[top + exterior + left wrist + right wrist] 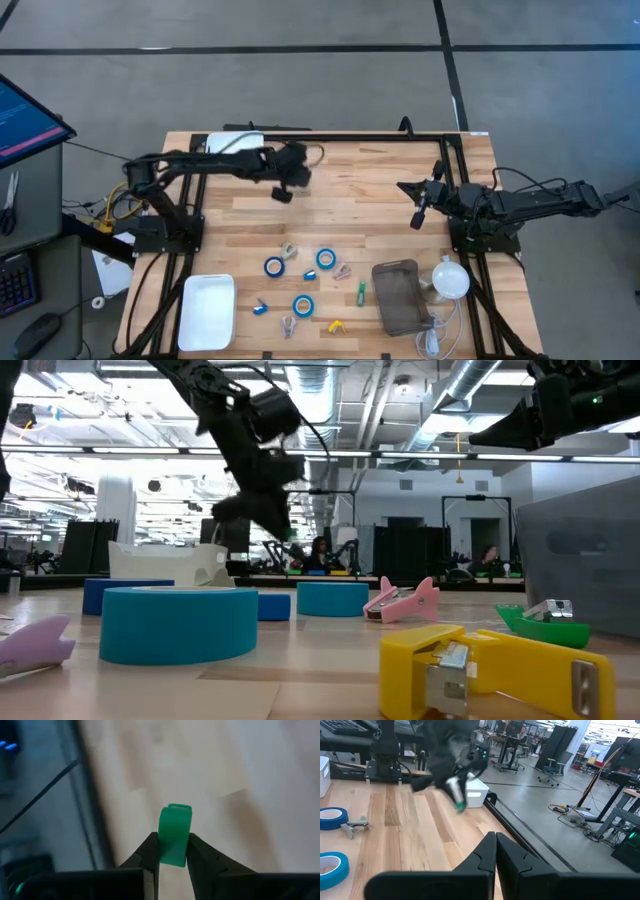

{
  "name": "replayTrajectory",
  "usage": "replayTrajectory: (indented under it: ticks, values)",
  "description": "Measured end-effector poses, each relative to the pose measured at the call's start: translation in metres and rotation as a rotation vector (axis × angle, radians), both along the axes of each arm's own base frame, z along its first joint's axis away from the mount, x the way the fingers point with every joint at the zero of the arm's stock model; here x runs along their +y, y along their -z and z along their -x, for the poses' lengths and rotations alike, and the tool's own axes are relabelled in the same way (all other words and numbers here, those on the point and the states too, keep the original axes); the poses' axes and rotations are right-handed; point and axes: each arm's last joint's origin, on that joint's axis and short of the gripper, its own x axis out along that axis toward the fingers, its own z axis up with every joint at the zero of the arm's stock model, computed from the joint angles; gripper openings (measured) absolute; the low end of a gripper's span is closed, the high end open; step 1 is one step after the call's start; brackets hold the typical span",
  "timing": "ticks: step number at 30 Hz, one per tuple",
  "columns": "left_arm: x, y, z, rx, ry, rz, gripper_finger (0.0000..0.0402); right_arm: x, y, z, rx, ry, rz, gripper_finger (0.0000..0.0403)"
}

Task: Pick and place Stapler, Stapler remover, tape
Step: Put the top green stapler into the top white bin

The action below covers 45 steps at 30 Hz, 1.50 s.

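Note:
My left gripper (173, 851) is raised over the far middle of the table (283, 193), shut on a small green stapler (175, 836). The same stapler shows small in the right wrist view (460, 808). My right gripper (496, 851) is shut with nothing in it and hovers at the table's right side (418, 214). Three blue tape rolls (274, 267) (325, 259) (303, 305) lie flat on the near half. Staple removers (290, 250) (342, 270) (288, 325) and small staplers in blue (260, 308), green (361, 292) and yellow (336, 326) lie among them. My left gripper pinches the green stapler between its two fingers (150, 852), one on each side of its lower end (173, 857). The rest of it sticks out past the fingertips. The stapler is lifted clear of the table.
A white tray (207, 310) sits at the near left corner and a white bin (235, 142) at the far left edge. A grey bin (400, 295) and a white lamp with its cord (450, 278) lie at the near right. Bare wood lies between the arms (350, 190).

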Motion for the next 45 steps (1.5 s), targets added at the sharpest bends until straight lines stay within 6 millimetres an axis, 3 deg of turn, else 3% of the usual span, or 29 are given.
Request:
replayTrajectory:
  ticks: [7,12,17,29,37,45]
  values:
    - [0.030,-0.043,0.039,-0.128,-0.231,-0.034,0.0052,0.000,0.000,0.000,0.000,0.000,0.000,0.0000]
    - [0.042,-0.051,0.067,-0.069,-0.383,-0.042,0.0050,0.000,0.000,0.000,0.002,0.000,0.000,0.0000]
    - [0.050,-0.043,0.086,0.004,-0.494,0.012,0.0051,0.000,0.000,0.000,0.004,0.000,0.000,0.0000]
    - [0.059,0.020,0.136,0.172,-0.682,0.121,0.0050,0.000,0.001,0.000,0.007,0.000,-0.002,0.0000]
    - [0.073,0.022,0.148,0.133,-0.753,0.110,0.0053,0.000,0.001,0.000,0.006,0.001,-0.002,0.0000]
    - [0.073,0.022,0.147,0.102,-0.747,0.139,0.0100,0.000,0.001,0.000,0.006,0.001,-0.002,0.0000]
